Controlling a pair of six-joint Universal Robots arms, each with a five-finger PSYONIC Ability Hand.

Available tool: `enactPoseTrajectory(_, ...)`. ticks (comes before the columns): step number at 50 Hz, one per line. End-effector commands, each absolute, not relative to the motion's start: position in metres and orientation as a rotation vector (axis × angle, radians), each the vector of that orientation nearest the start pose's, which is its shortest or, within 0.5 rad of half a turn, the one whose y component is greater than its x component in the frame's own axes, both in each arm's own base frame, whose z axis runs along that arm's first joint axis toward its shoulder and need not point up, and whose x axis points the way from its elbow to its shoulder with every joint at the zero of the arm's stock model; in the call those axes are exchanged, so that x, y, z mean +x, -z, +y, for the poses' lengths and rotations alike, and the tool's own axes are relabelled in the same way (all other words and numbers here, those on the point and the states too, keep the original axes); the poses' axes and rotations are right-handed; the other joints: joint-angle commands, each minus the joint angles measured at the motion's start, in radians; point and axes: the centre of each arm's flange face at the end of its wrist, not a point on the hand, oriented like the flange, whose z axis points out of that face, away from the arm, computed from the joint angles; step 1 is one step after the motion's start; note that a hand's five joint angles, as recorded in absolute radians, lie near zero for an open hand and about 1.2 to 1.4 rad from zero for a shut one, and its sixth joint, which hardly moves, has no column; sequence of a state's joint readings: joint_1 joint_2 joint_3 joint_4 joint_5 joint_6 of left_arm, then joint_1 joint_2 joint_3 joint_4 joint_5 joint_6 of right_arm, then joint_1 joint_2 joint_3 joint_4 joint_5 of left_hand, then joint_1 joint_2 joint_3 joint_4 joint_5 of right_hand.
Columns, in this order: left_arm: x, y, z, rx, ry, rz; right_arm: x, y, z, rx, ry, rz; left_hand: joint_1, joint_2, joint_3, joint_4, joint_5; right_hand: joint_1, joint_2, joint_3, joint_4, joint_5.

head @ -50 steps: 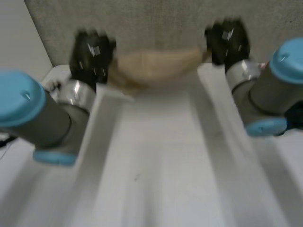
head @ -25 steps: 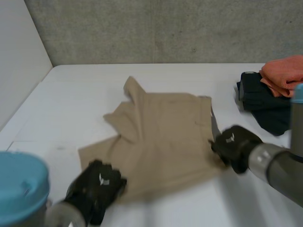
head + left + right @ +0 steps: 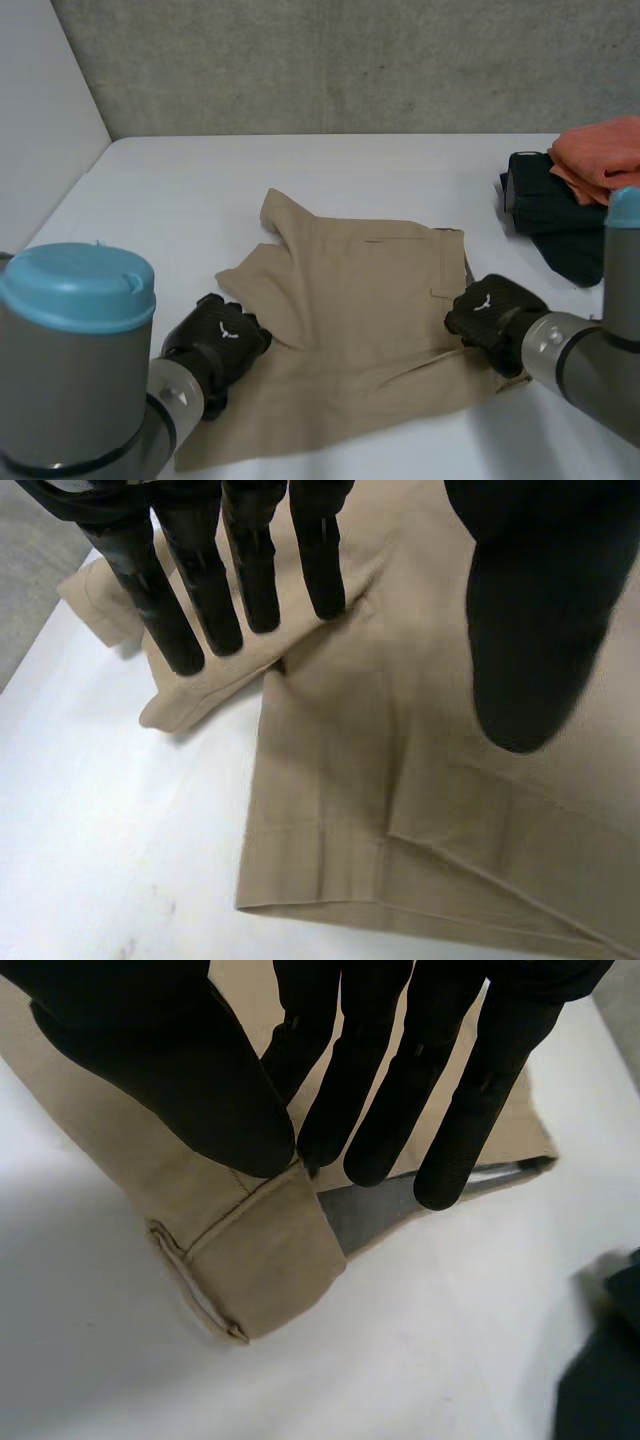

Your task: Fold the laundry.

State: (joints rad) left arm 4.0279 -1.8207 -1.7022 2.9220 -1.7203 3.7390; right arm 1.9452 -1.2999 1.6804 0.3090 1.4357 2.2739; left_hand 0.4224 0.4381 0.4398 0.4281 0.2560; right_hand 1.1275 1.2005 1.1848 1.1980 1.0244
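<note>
Dropped tan shorts [image 3: 360, 300] from the raised hold onto white table [image 3: 300, 170]; spread near-flat at centre (ready for a first fold, by the look). Kept right hand [image 3: 490, 310] pinched on waistband [image 3: 250, 1250] at 3 o'clock. Moved left hand [image 3: 215, 345] over the shorts at 8 o'clock, fingers straight, thumb apart, gripping nothing.

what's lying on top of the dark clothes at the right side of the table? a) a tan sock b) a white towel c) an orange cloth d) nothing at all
c: an orange cloth rests on the dark clothes, which lie apart from the tan garment.
</note>
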Motion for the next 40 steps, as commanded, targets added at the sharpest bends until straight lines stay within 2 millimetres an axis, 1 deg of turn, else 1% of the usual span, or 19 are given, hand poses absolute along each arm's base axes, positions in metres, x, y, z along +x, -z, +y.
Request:
enactPoseTrajectory(1,-0.278,-0.208,-0.176,1.384,1.647,2.153,0.237,-0.171,-0.199,-1.785,1.351,2.316,0.002,-0.013,-0.015,-0.003,-0.006,0.269,0.196,0.211,0.198,0.197)
enactPoseTrajectory(2,-0.277,-0.212,-0.194,1.307,1.725,2.120,0.237,-0.170,-0.200,-1.783,1.370,2.311,0.032,0.016,0.014,0.026,0.023,0.269,0.196,0.211,0.198,0.197)
enactPoseTrajectory(5,-0.275,-0.215,-0.215,1.245,1.805,2.090,0.237,-0.168,-0.200,-1.777,1.389,2.310,0.096,0.080,0.079,0.090,0.088,0.269,0.196,0.211,0.198,0.197)
enactPoseTrajectory(6,-0.272,-0.212,-0.230,1.231,1.838,2.088,0.237,-0.168,-0.200,-1.774,1.391,2.308,0.155,0.139,0.137,0.149,0.146,0.269,0.196,0.211,0.198,0.197)
enactPoseTrajectory(7,-0.270,-0.207,-0.241,1.236,1.853,2.092,0.237,-0.168,-0.201,-1.772,1.395,2.308,0.190,0.174,0.173,0.184,0.182,0.269,0.196,0.211,0.198,0.197)
enactPoseTrajectory(9,-0.267,-0.196,-0.256,1.266,1.857,2.114,0.237,-0.167,-0.201,-1.764,1.409,2.307,0.211,0.195,0.193,0.205,0.203,0.269,0.196,0.211,0.198,0.197)
enactPoseTrajectory(10,-0.267,-0.185,-0.269,1.324,1.872,2.138,0.237,-0.166,-0.202,-1.759,1.413,2.309,0.231,0.216,0.214,0.226,0.223,0.269,0.196,0.211,0.198,0.197)
enactPoseTrajectory(12,-0.266,-0.171,-0.284,1.381,1.872,2.177,0.237,-0.165,-0.202,-1.755,1.422,2.307,0.252,0.236,0.235,0.246,0.244,0.269,0.196,0.211,0.198,0.197)
enactPoseTrajectory(15,-0.264,-0.160,-0.300,1.408,1.871,2.206,0.236,-0.164,-0.203,-1.751,1.428,2.312,0.267,0.251,0.249,0.261,0.258,0.269,0.196,0.211,0.198,0.197)
enactPoseTrajectory(16,-0.262,-0.154,-0.309,1.411,1.864,2.220,0.236,-0.164,-0.203,-1.751,1.430,2.309,0.281,0.266,0.264,0.276,0.273,0.269,0.196,0.211,0.198,0.197)
enactPoseTrajectory(19,-0.257,-0.144,-0.321,1.398,1.846,2.246,0.236,-0.163,-0.203,-1.748,1.434,2.310,0.281,0.266,0.264,0.276,0.273,0.269,0.196,0.211,0.198,0.197)
enactPoseTrajectory(20,-0.256,-0.136,-0.325,1.404,1.834,2.266,0.236,-0.163,-0.203,-1.748,1.437,2.310,0.281,0.266,0.264,0.276,0.273,0.269,0.196,0.211,0.198,0.197)
enactPoseTrajectory(24,-0.258,-0.127,-0.332,1.454,1.854,2.275,0.236,-0.161,-0.203,-1.746,1.444,2.308,0.284,0.269,0.267,0.279,0.276,0.269,0.196,0.211,0.198,0.197)
enactPoseTrajectory(27,-0.260,-0.127,-0.336,1.473,1.876,2.269,0.236,-0.160,-0.204,-1.745,1.446,2.309,0.290,0.274,0.273,0.284,0.282,0.269,0.196,0.211,0.198,0.197)
enactPoseTrajectory(32,-0.267,-0.113,-0.336,1.511,1.858,2.288,0.236,-0.159,-0.204,-1.744,1.453,2.307,0.299,0.283,0.282,0.293,0.291,0.269,0.196,0.211,0.198,0.197)
enactPoseTrajectory(33,-0.268,-0.113,-0.336,1.510,1.858,2.286,0.236,-0.159,-0.204,-1.744,1.453,2.307,0.334,0.318,0.317,0.328,0.326,0.269,0.196,0.211,0.198,0.197)
enactPoseTrajectory(34,-0.269,-0.113,-0.336,1.510,1.859,2.283,0.236,-0.159,-0.205,-1.742,1.463,2.306,0.427,0.412,0.410,0.422,0.419,0.269,0.196,0.211,0.198,0.197)
enactPoseTrajectory(37,-0.271,-0.114,-0.336,1.507,1.872,2.269,0.236,-0.159,-0.206,-1.740,1.472,2.303,0.972,0.956,0.954,0.966,0.964,0.269,0.196,0.211,0.198,0.197)
enactPoseTrajectory(40,-0.269,-0.117,-0.341,1.439,1.866,2.244,0.236,-0.159,-0.206,-1.738,1.477,2.303,0.974,0.958,0.957,0.968,0.966,0.269,0.196,0.211,0.198,0.197)
